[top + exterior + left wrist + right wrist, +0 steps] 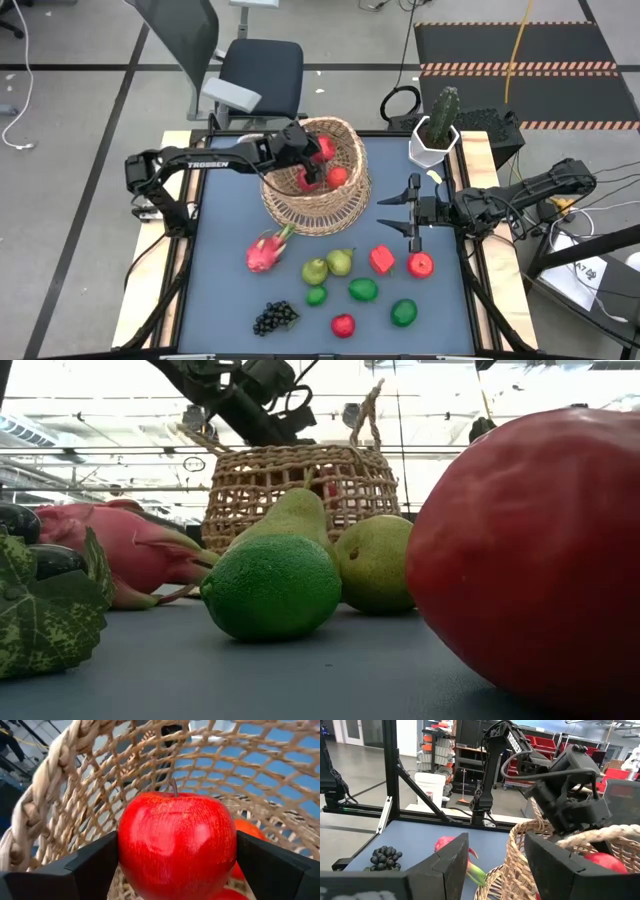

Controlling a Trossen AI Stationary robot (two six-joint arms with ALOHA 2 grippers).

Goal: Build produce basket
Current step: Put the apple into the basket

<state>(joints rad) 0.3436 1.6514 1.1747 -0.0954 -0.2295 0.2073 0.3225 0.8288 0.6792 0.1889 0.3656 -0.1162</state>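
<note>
Low in the frame, loose produce lies on the bench [230, 300]: grape bunch [275, 317], limes, pears, red rounds and a dragon fruit [265, 252]. At centre right the right pincer [412, 211] hangs empty, its fingers partly apart. Upper centre, the wicker basket [345, 195] holds red fruit; inside its rim the left pincer [318, 166], spread wide, grips a red apple [176, 845].

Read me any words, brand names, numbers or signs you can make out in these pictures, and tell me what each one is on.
"TROSSEN", white letters along the left arm, read in the high view.
White lettering on the left arm's upper link in the right wrist view: "TROSSEN".
A white paper tag right of the table carries dark marks: too small to read.
No lettering shows on the basket or the fruit.
</note>
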